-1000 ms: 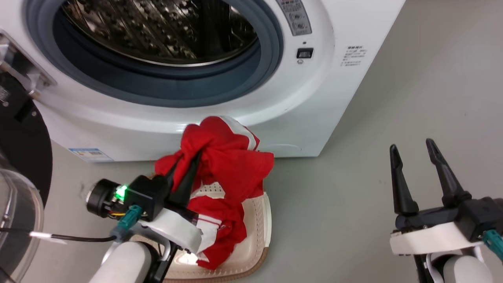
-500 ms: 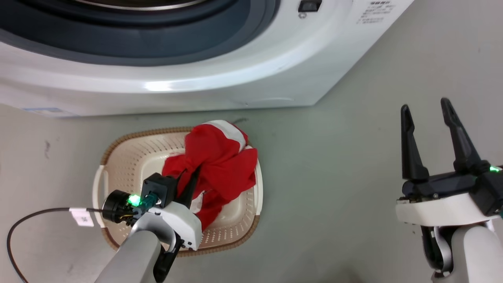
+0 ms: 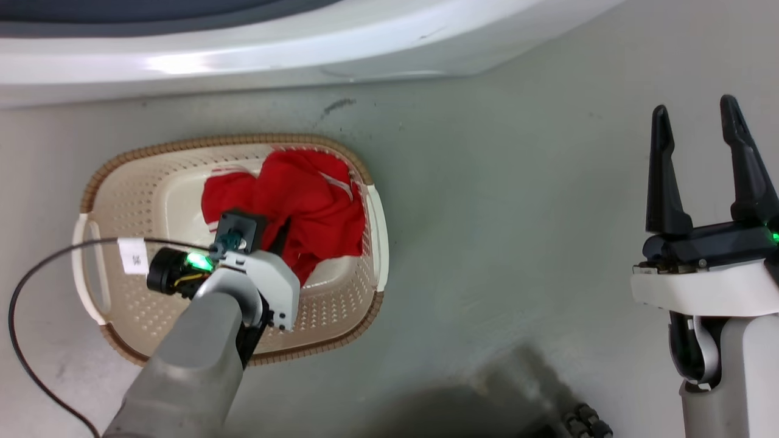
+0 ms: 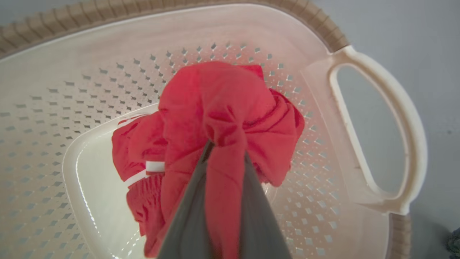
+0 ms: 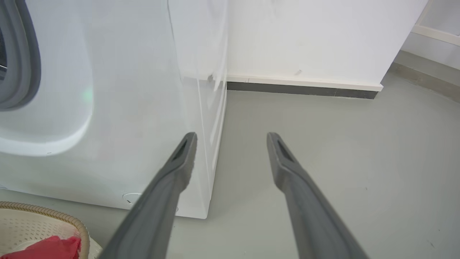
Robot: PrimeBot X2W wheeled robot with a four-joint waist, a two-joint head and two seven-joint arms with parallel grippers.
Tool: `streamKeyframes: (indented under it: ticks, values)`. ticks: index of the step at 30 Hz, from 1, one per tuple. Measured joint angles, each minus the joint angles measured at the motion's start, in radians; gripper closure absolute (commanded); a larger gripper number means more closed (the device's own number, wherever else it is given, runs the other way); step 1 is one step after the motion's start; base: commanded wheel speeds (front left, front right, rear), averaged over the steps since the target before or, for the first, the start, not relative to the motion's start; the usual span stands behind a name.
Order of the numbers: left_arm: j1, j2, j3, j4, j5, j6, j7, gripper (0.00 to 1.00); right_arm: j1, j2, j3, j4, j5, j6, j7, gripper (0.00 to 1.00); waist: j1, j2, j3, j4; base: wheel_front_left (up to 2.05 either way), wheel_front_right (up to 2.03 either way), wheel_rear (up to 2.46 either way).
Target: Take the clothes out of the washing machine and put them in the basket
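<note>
Left gripper (image 4: 226, 151), with its two long dark fingers drawn close together, pinches a fold of the bright red soft clothes (image 4: 222, 97) between them. In the head view this gripper (image 3: 281, 234) reaches down into the low cream perforated plastic basket (image 3: 152, 182). The red bundle (image 3: 292, 194), with its thin white stripes, lies in the half of the basket nearer the white side handle (image 3: 377, 231). In the left wrist view the cloth hangs from the fingertips over the smooth cream bottom, and part of it lies against the perforated wall (image 4: 90, 72) just inside that handle (image 4: 395, 108). Whether the lowest folds rest on the bottom I cannot tell.

The brown rim runs round the basket except at the two handles. Bare grey floor (image 3: 517, 213) lies between the basket and the large white washing machine (image 3: 243, 55), whose front edge crosses the top of the head view. A thin black cable (image 3: 24, 286) loops over the floor past the basket's other handle.

The right gripper (image 3: 694, 104) stands well apart from the basket over bare floor, fingers spread wide and holding nothing. In its own wrist view the gripper (image 5: 231, 135) points at the machine's corner (image 5: 201, 144), with the basket rim (image 5: 46, 210) and a bit of red cloth (image 5: 46, 248) at the lower left.
</note>
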Motion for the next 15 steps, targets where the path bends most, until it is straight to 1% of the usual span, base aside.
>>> streamKeyframes:
  ticks: [3, 7, 11, 14, 15]
  values:
    - [-0.064, -0.016, -0.014, 0.091, 0.009, -0.001, 0.004, 1.00, -0.019, 0.000, 0.000, -0.004, 0.003, 0.000, 0.000, 0.00, 0.0001, 0.0000, 0.042, -0.003, 0.00, 0.00, 0.00]
    - [-0.121, -0.021, -0.045, 0.188, 0.035, 0.000, 0.029, 1.00, -0.036, 0.000, -0.003, -0.006, 0.009, 0.000, 0.000, 0.00, 0.0000, -0.0001, 0.087, -0.010, 0.00, 0.00, 0.00]
    - [-0.146, -0.022, -0.104, 0.227, 0.088, 0.001, 0.050, 1.00, -0.040, 0.000, -0.010, -0.007, 0.013, 0.000, 0.000, 0.00, 0.0000, 0.0000, 0.109, -0.020, 0.00, 0.00, 0.00]
    - [-0.159, -0.027, -0.125, 0.238, 0.105, 0.000, 0.051, 1.00, -0.041, 0.000, -0.015, -0.007, 0.013, 0.000, 0.000, 0.00, 0.0000, 0.0000, 0.114, -0.018, 0.00, 0.00, 0.00]
    - [-0.161, -0.029, -0.128, 0.241, 0.105, 0.000, 0.055, 0.85, -0.042, 0.000, -0.015, -0.007, 0.013, 0.000, 0.000, 0.00, 0.0000, 0.0000, 0.114, -0.017, 0.00, 0.00, 0.00]
